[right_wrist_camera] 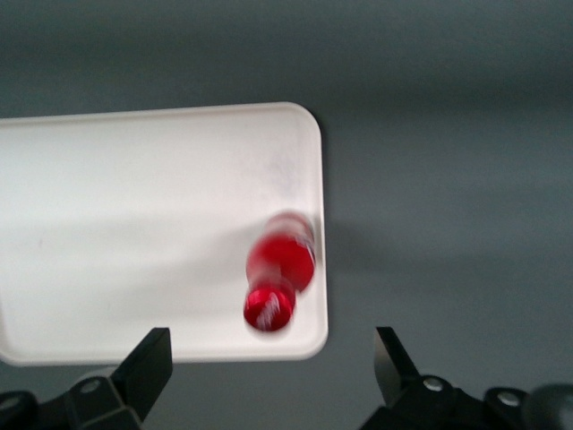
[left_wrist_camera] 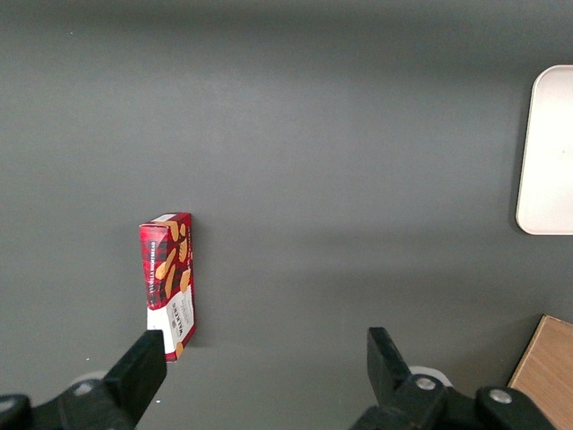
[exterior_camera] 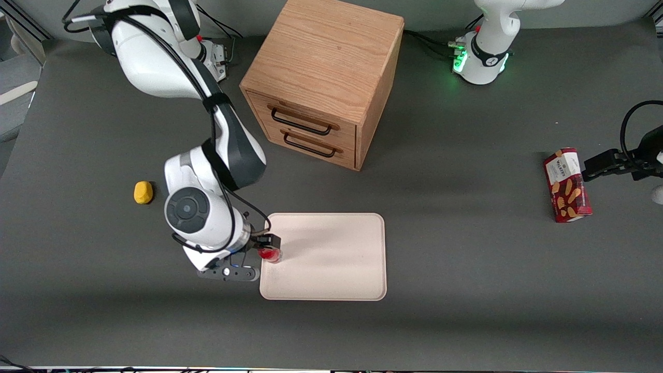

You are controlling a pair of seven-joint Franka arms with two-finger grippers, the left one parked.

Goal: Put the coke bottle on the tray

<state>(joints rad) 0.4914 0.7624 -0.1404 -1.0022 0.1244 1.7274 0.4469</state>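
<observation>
The tray lies flat on the dark surface. The gripper hangs above its edge, jaws spread wide apart. The coke bottle stands on the tray below, between the jaws, untouched.

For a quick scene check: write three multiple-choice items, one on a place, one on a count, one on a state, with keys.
1. Where is the bottle?
A. on the tray, near its edge toward the working arm
B. on the cabinet
C. beside the snack box

2. How many drawer handles does the cabinet show?
A. one
B. two
C. four

3. How is the gripper?
A. shut on the bottle
B. shut on nothing
C. open, above the bottle

Key: 1 A, the wrist view shows the bottle inside the tray's rim. 2 B, two dark handles show on the cabinet's front. 3 C, the fingers stand wide apart, clear of the bottle.
</observation>
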